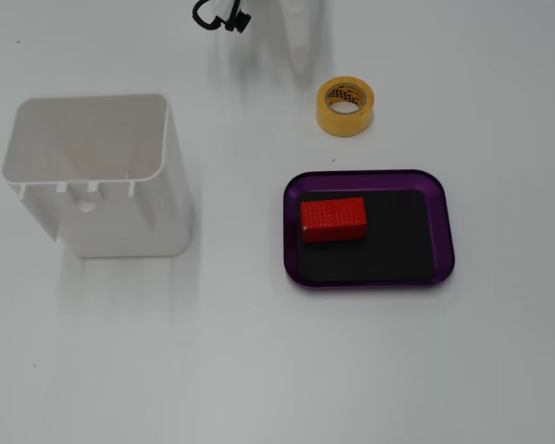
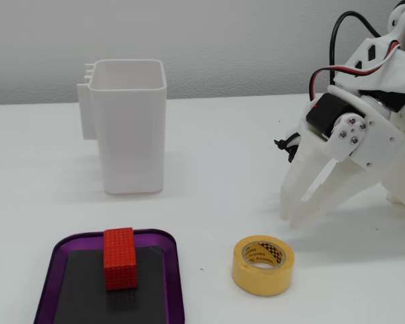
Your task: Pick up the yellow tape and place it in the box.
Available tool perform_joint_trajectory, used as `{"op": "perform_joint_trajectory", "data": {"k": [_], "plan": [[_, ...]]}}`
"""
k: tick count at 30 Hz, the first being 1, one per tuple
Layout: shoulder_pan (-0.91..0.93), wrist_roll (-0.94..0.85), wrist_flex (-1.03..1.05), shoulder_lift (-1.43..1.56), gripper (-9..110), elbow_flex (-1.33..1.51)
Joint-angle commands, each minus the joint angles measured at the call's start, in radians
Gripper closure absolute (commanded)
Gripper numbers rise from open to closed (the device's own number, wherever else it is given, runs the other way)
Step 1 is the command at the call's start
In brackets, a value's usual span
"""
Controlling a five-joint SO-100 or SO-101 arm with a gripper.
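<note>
While the yellow tape [image 2: 262, 264] lies flat on the white tabletop [image 2: 209, 148], its cardboard-coloured core shows dark print. In a fixed view [image 1: 346, 106] it sits at twelve o'clock from the box [image 1: 444, 222], just outside the purple rim. A red block [image 1: 333, 219] rests on the box's black floor. A tall white container [image 1: 97, 176] stands well apart. The jaws [image 2: 291, 217] hang slightly parted, empty, near the tape.

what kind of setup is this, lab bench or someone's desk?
Likely a hobby or lab test bench: a bare white table, a white 3D-printed-looking arm with exposed wires, its hand near staged props such as the yellow tape and purple box.
</note>
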Motion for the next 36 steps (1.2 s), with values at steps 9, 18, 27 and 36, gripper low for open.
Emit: {"op": "perform_joint_trajectory", "data": {"k": [9, 18, 27, 36], "plan": [[0.008, -0.144, -0.094, 0.072, 99, 0.005], [0.009, -0.288, -0.057, 0.052, 96, -0.135], [0.009, -0.367, -0.043, -0.391, 91, -0.364], [-0.009, -0.37, 0.035, -0.999, 88, -0.769]]}}
